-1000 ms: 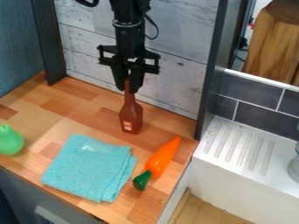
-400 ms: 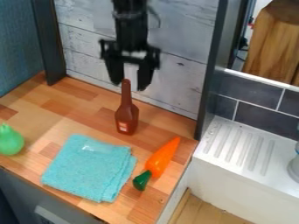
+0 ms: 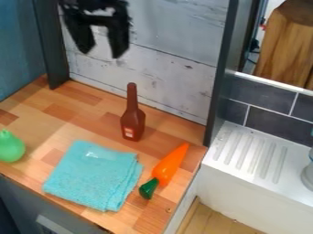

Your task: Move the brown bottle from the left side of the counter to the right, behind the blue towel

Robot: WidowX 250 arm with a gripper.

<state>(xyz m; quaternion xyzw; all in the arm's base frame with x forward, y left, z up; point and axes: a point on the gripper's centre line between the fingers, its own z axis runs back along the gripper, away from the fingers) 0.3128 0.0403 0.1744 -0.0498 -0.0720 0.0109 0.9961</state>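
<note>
camera view, end effector (image 3: 102, 51) risen off brown bottle (image 3: 132, 119)

The green object (image 3: 11, 146) is cut off by the left edge, the gripper's (image 3: 103, 51) arm by the top.

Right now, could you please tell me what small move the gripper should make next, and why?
I would probably raise the gripper a little higher above the counter. It is open with nothing between its fingers, and the brown bottle stands upright on its own, its tall, narrow neck being what a low sideways sweep would most likely knock.
</note>
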